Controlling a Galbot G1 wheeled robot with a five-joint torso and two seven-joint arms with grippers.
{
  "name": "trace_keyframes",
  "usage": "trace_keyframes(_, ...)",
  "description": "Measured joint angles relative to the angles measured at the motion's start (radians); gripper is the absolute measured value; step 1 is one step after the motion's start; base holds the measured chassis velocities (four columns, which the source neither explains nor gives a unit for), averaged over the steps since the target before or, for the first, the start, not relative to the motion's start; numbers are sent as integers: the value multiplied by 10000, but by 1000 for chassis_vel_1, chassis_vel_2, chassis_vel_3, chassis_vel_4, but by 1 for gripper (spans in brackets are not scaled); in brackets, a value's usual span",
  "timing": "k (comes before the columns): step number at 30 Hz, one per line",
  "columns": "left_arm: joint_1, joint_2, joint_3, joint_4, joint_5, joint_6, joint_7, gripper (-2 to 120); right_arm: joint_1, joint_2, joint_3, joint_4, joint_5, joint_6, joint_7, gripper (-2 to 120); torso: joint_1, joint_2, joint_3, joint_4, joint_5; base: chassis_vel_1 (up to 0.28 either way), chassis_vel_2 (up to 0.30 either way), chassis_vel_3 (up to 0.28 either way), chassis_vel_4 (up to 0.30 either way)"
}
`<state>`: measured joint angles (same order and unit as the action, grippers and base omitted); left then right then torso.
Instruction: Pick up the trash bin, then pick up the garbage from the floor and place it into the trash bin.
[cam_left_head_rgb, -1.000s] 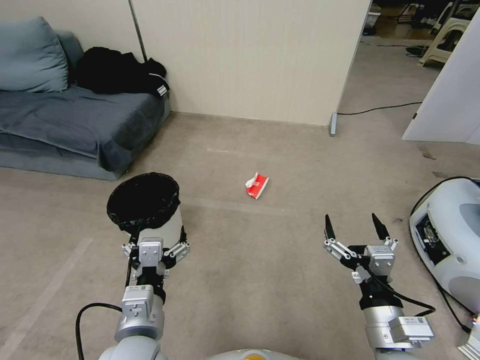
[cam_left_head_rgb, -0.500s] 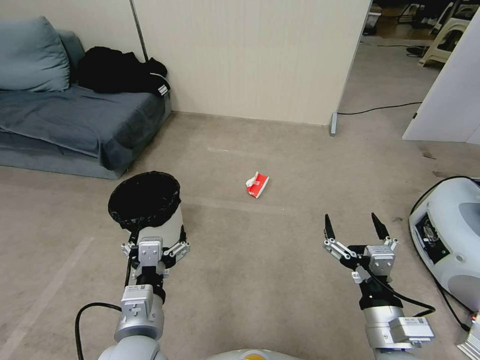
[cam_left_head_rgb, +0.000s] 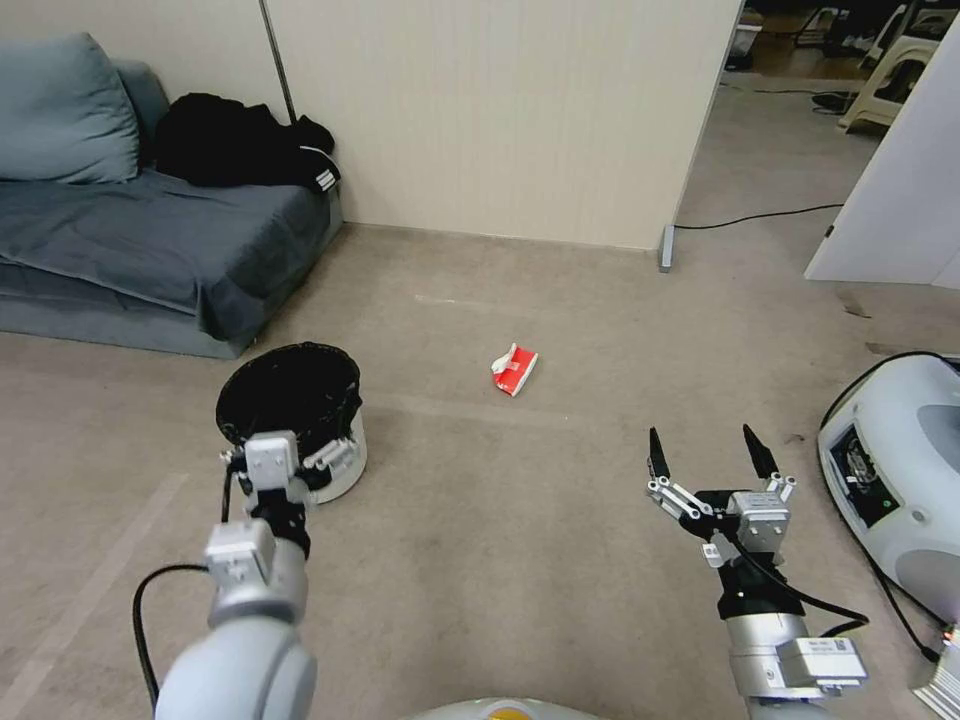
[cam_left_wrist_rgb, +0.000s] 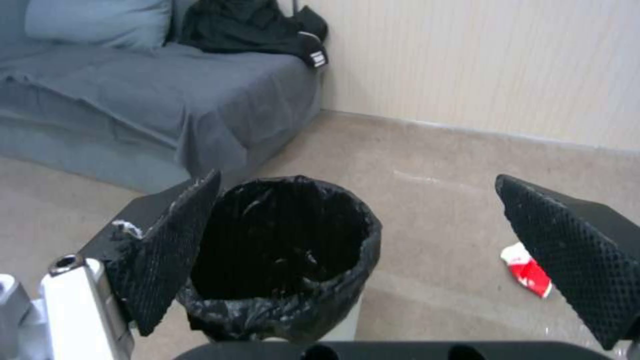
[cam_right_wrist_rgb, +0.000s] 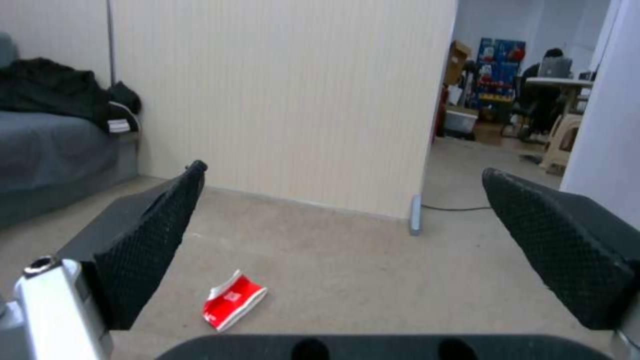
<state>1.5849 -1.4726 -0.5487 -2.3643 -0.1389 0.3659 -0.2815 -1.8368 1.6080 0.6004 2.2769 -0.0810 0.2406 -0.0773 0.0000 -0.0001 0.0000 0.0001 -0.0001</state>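
1. We are holding our left gripper (cam_left_head_rgb: 290, 470) just this side of the bin (cam_left_head_rgb: 335, 470), which is standing upright on the floor (cam_left_head_rgb: 520, 540) near the sofa (cam_left_head_rgb: 150, 250). Its jaws are spread wide and gripping nothing; in the left wrist view one finger (cam_left_wrist_rgb: 175, 240) is lying over the liner's near rim (cam_left_wrist_rgb: 280, 310) while the other (cam_left_wrist_rgb: 573, 250) is hanging well off to the side, over bare floor.

2. We are keeping our right gripper (cam_left_head_rgb: 705, 455) high over the floor, well apart from the bin, with its jaws also wide apart and empty.

3. The red-and-white carton (cam_left_head_rgb: 514, 370) is lying flat on the floor between the two arms, farther out than both grippers.

4. What we are judging as risky: the left jaws are not centred on the bin, so closing now could pinch only the loose black bag (cam_left_head_rgb: 290, 385) and pull it off, or nudge the light bin over instead of gripping its wall.

5. The carton is looking flat and thin, so a pickup could skid it across the floor if the fingertips are coming down unevenly.

6. The head view is giving us the layout: both arms, bin and carton together. The left wrist view is showing inside the bin, where we are seeing only dark liner, plus the carton (cam_left_wrist_rgb: 527, 272) beside the far finger. The right wrist view is showing the carton (cam_right_wrist_rgb: 233, 300) framed between its fingers.
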Motion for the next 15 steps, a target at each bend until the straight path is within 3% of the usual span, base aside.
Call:
trace_keyframes(8, -813, 323, -620, 498, -991, 184, -6, 100, 14, 1, 3, -26, -290, -56, 124, 100, 0, 0, 0, -2, 0, 0, 0, 0, 0)
trace_keyframes(15, -1416, 691, -1124, 1065, -1430, 857, -586, 100, 36, 0, 37, -70, -341, -82, 140, 100, 0, 0, 0, -1, 1, 0, 0, 0, 0)
